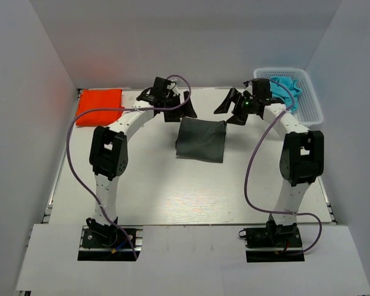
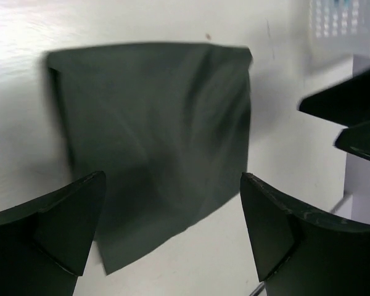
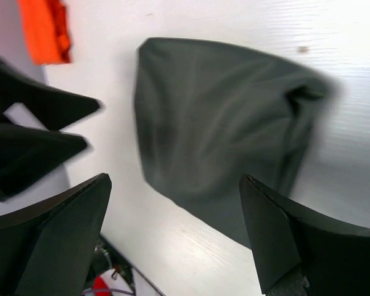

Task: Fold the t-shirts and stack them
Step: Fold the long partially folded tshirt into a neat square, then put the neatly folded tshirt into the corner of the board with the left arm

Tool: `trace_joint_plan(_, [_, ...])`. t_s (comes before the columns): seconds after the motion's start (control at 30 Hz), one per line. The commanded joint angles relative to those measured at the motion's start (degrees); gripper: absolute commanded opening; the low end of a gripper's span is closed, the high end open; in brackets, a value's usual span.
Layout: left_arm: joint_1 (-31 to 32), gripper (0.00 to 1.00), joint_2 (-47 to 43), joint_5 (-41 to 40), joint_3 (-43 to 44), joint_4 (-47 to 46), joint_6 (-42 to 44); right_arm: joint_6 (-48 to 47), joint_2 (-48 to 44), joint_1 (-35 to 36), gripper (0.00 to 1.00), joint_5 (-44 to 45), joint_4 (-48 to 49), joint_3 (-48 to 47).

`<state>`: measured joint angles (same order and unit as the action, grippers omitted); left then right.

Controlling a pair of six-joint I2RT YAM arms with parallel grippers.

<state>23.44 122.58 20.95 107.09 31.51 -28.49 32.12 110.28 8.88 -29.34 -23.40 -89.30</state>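
A folded dark charcoal-grey t-shirt [image 1: 201,140] lies flat on the white table in the middle. A folded orange-red t-shirt [image 1: 98,106] lies at the far left corner. My left gripper [image 1: 180,113] hovers over the grey shirt's far left corner, open and empty. My right gripper [image 1: 230,110] hovers just beyond its far right corner, open and empty too. The left wrist view shows the grey shirt [image 2: 154,135] below the wide-apart left gripper [image 2: 172,176]. The right wrist view shows the same grey shirt [image 3: 222,123], the orange-red shirt [image 3: 44,28] and the right gripper [image 3: 174,177].
A white plastic basket [image 1: 308,102] holding a light-blue cloth [image 1: 287,87] stands at the far right corner. White walls enclose the table at the left, the back and the right. The two grippers are close together above the grey shirt's far edge.
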Motion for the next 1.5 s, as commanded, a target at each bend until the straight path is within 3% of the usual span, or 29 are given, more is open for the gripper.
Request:
trace_joint_plan(0.0, [2.48,1.00,-2.53,7.34,-2.85,-6.19,-0.25,4.51,0.63,1.48,0.90,-8.09,12.13,4.13])
trace_joint_plan(0.13, [2.49,1.00,3.96,8.84,3.29,-1.47,-0.25,10.84,4.58,1.14,0.90,-9.34,19.69,6.32])
trace_joint_plan(0.17, [2.49,1.00,5.98,8.85,3.30,-0.93,0.27,11.73,5.20,1.13,0.90,-8.89,25.62,7.46])
trace_joint_plan(0.23, [2.49,1.00,6.61,8.85,1.82,-0.40,0.28,13.75,8.35,1.05,0.90,-7.75,28.39,8.09])
trace_joint_plan(0.4, [1.87,1.00,7.93,6.48,-4.33,-0.92,0.80,15.94,15.30,0.52,0.90,-3.18,29.10,6.67])
trace_joint_plan(0.57, [1.87,1.00,9.42,5.42,-4.79,-0.22,1.95,13.68,14.96,-0.27,0.90,2.79,31.04,10.46])
trace_joint_plan(0.7, [1.87,1.00,8.12,5.42,-1.19,1.97,3.27,10.51,14.44,-0.54,0.90,-2.09,30.87,8.01])
trace_joint_plan(0.87, [1.87,1.00,1.18,-2.82,1.54,5.23,5.81,4.18,9.09,-0.18,0.90,-2.74,25.42,0.97])
trace_joint_plan(1.0, [2.40,1.00,-3.84,-7.06,-1.97,4.70,7.66,1.90,-0.93,-0.27,0.90,2.26,25.68,6.75])
trace_joint_plan(1.2, [2.40,1.00,-0.16,-12.33,0.58,11.73,6.61,0.14,-12.71,-0.27,0.90,7.45,24.63,17.56])
trace_joint_plan(1.47, [2.92,1.00,4.93,-14.09,-0.83,9.45,5.55,-0.92,-23.35,-0.36,0.90,9.92,21.82,25.83])
